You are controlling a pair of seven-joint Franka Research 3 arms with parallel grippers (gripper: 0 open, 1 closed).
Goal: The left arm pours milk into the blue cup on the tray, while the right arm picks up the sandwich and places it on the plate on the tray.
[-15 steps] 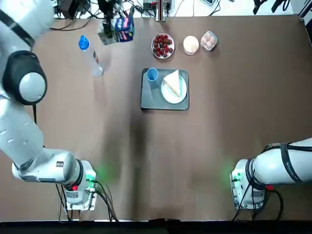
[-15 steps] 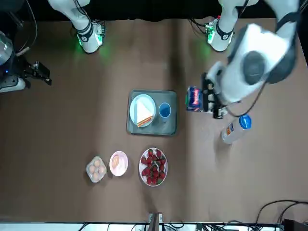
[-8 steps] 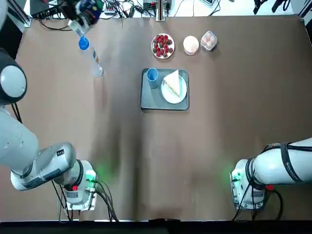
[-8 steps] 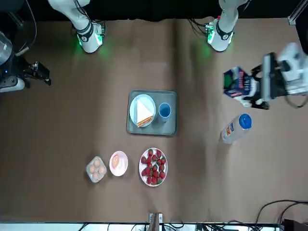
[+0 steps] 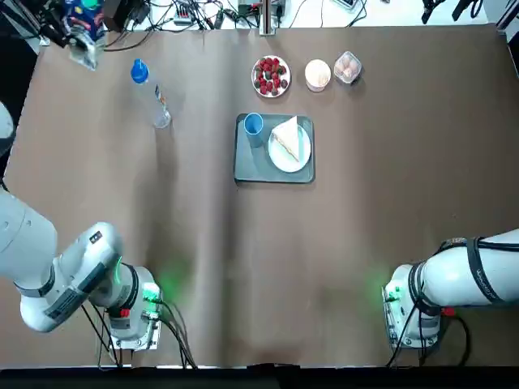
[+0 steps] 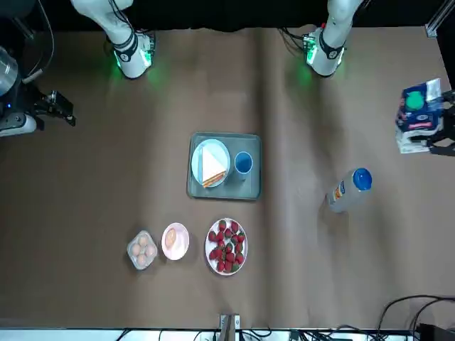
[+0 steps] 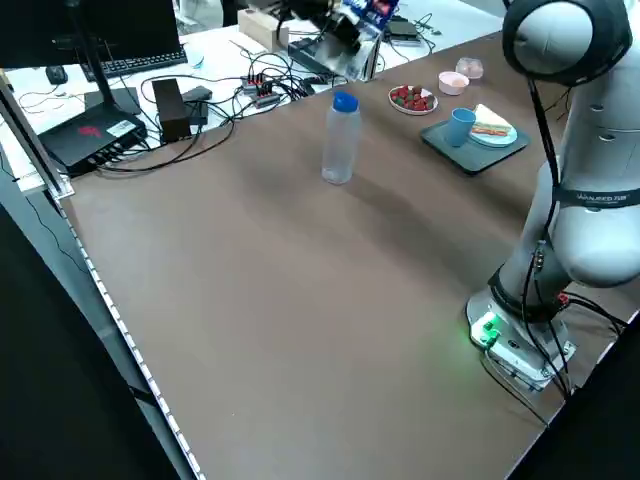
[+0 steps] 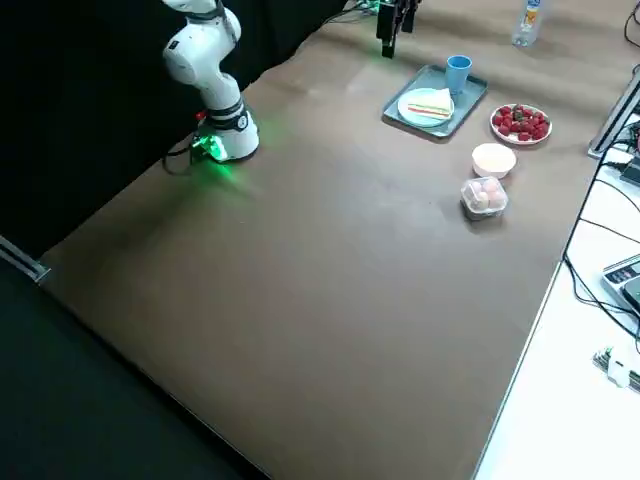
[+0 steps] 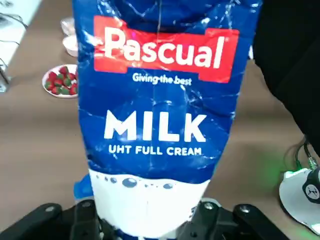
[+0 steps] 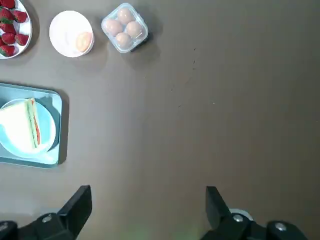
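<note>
White arm [image 5: 79, 261], black bands, green-lit base [image 5: 136, 312], black cables [image 5: 185, 344], screw-studded black tool [image 10: 52, 220].

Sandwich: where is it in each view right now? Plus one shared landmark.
Top: on the plate, right of the cup, sandwich.
Front: left of the cup.
Left side: right of the cup, upper right.
Right side: left of the cup, near the top.
Left wrist: not visible.
Right wrist: left edge.
Landmark: strawberries, in all six.
</note>
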